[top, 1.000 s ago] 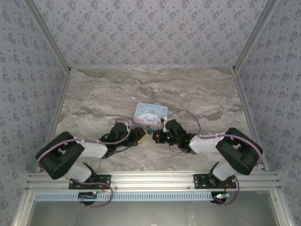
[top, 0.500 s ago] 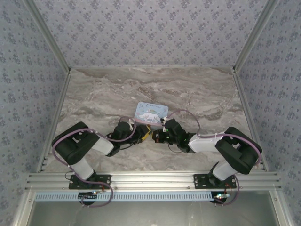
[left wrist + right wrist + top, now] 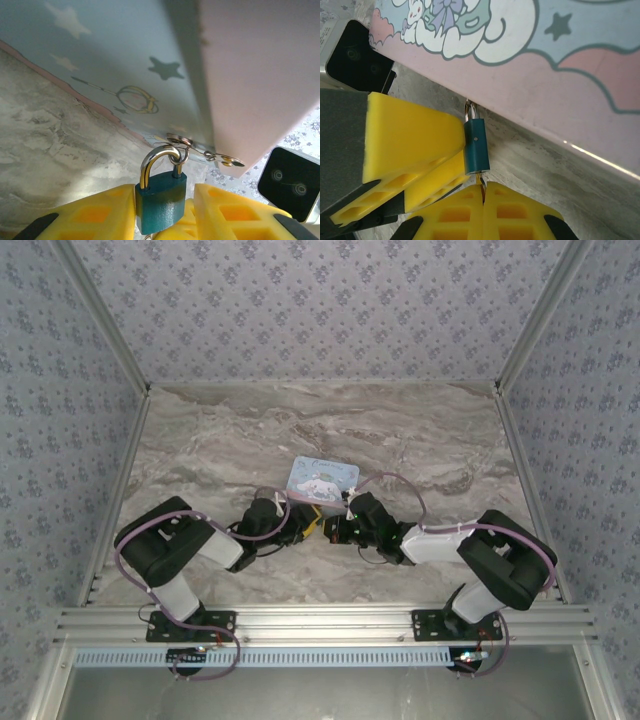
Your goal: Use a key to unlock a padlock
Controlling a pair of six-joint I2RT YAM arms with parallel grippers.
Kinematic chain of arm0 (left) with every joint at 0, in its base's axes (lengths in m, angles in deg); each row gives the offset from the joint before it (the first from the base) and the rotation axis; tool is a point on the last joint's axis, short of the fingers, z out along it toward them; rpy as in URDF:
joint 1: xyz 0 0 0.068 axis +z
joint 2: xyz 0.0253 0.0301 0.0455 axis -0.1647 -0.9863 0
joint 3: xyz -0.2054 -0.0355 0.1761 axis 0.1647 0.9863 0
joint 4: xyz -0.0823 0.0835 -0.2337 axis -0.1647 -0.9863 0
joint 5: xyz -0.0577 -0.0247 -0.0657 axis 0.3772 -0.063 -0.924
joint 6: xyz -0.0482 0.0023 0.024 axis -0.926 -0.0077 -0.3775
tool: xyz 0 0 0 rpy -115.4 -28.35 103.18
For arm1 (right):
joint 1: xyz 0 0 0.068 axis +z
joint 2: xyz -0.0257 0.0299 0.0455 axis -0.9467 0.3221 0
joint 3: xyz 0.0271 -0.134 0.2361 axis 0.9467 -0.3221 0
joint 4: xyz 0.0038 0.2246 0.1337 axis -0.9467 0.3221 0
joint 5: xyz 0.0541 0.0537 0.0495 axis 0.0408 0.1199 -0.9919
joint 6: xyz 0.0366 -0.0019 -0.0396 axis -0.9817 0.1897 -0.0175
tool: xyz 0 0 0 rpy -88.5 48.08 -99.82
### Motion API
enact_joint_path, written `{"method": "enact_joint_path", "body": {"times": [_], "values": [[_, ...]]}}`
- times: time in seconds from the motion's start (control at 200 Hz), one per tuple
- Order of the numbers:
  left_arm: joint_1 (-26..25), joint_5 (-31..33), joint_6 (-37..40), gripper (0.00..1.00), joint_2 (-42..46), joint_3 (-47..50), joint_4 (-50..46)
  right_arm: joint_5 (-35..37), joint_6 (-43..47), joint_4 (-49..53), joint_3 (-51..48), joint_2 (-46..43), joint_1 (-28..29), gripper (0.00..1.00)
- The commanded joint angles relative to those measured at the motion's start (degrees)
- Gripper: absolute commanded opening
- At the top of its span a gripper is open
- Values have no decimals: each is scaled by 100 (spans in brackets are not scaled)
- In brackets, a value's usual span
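L gripper (image 3: 164, 207) is slightly open around the padlock's body, shackle up, hooked thru a ring (image 3: 178, 140) low on the tin (image 3: 125, 60). R gripper (image 3: 484, 192) is pressed together on a thin metal sliver, the key (image 3: 481, 179) I reckon, right under the padlock's base. Padlock's long axis lines up w/ the key, R arm at the keyhole end, so next looks like a straight push in, then a twist

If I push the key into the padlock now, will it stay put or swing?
It may swing: the left gripper is slightly open around the padlock body. It looks rigid metal. Its shackle threads the hasp on the tin, so pressing the key may nudge that too.
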Motion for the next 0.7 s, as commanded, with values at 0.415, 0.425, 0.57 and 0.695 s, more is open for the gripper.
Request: {"method": "enact_joint_path", "body": {"times": [0.415, 0.425, 0.57, 0.695], "values": [[-231, 159, -155, 36, -215, -280, -80, -40, -198, -43, 107, 63, -27, 0], [-233, 168, -166, 36, -215, -281, -82, -41, -196, -39, 106, 59, -26, 0], [-231, 245, -175, 28, -171, -280, -150, -41, -214, -61, 69, 52, -48, 0], [-236, 306, -159, 25, -102, -270, -258, -48, -226, -81, 29, 32, -78, 0]]}}
